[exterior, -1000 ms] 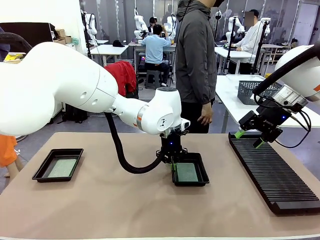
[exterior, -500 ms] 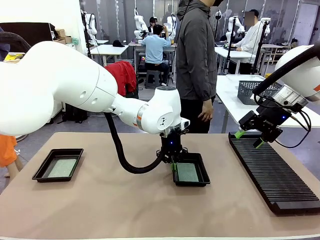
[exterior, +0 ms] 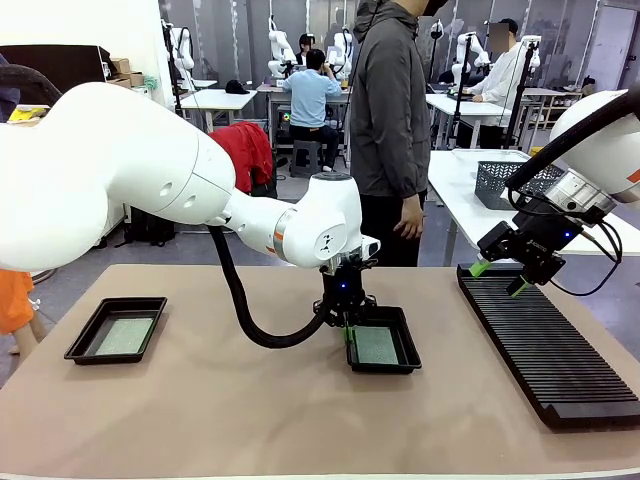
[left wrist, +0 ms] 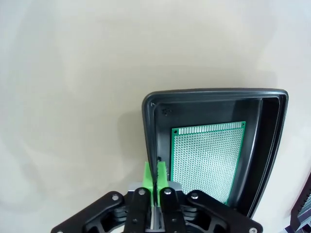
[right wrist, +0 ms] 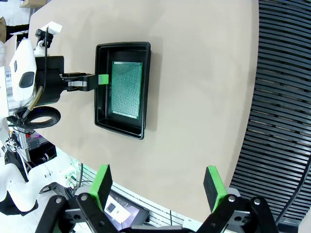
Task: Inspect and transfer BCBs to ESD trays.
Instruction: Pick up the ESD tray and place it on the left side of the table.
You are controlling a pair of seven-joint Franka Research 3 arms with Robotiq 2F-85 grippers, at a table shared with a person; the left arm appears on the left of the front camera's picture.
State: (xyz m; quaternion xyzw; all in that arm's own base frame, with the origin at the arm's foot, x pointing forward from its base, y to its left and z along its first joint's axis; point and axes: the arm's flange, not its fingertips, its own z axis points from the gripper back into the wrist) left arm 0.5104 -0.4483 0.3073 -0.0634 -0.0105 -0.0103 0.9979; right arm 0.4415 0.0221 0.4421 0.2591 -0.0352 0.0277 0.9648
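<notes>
The tan table point(exterior: 200, 420) spanned the front view. At its 3 o'clock side lay the long black slotted rack point(exterior: 545, 345). The person point(exterior: 390, 120) stood at 12 o'clock beyond the far edge. One ESD tray point(exterior: 117, 330) sat toward 9 o'clock with a BCB point(exterior: 124, 336) flat inside. A second ESD tray point(exterior: 382, 340) sat near centre, holding another BCB point(exterior: 375, 345) flat on its floor. The left gripper point(exterior: 347, 322) stood at that tray's 9 o'clock rim, its green pads point(left wrist: 148, 175) pinched on the rim wall. The right gripper point(exterior: 496, 277) hung above the rack's far end, jaws wide apart, holding nothing.
</notes>
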